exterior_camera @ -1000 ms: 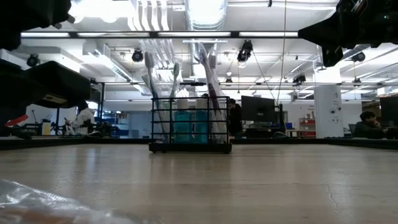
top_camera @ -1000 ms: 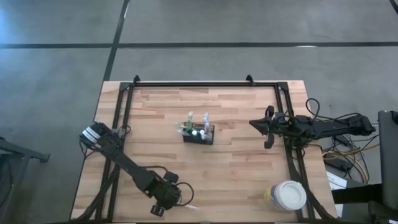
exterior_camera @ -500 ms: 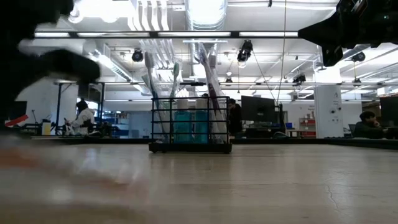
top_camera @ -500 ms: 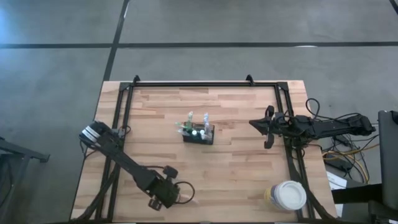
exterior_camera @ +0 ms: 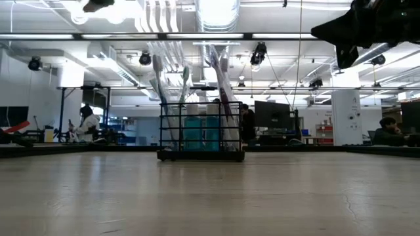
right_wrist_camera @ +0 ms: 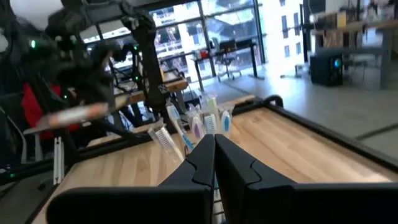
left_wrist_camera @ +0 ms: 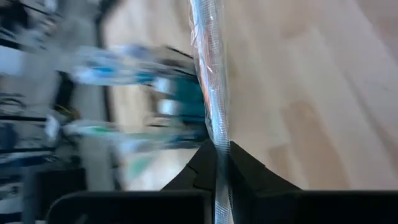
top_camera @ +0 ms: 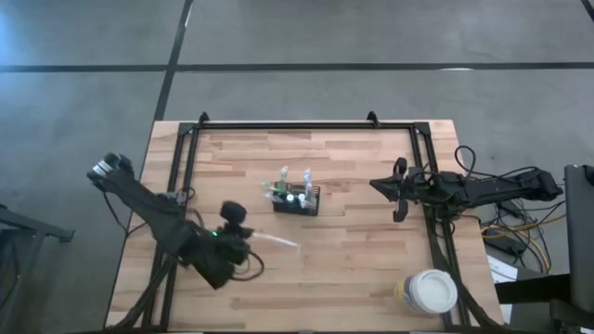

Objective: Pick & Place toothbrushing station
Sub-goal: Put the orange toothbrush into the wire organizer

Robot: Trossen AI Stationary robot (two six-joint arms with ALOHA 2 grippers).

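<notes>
Notably no readable labels: left gripper [left_wrist_camera: 216, 152] clamps clear-wrapped toothbrush [left_wrist_camera: 209, 74].

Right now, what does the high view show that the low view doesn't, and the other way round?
Only the high view shows the left gripper shut on a clear-wrapped toothbrush, and the white tub near the table's front right corner. Only the low view shows the room behind, with a seated person. Both show the caddy of upright toothbrushes and the right arm hanging idle.
</notes>
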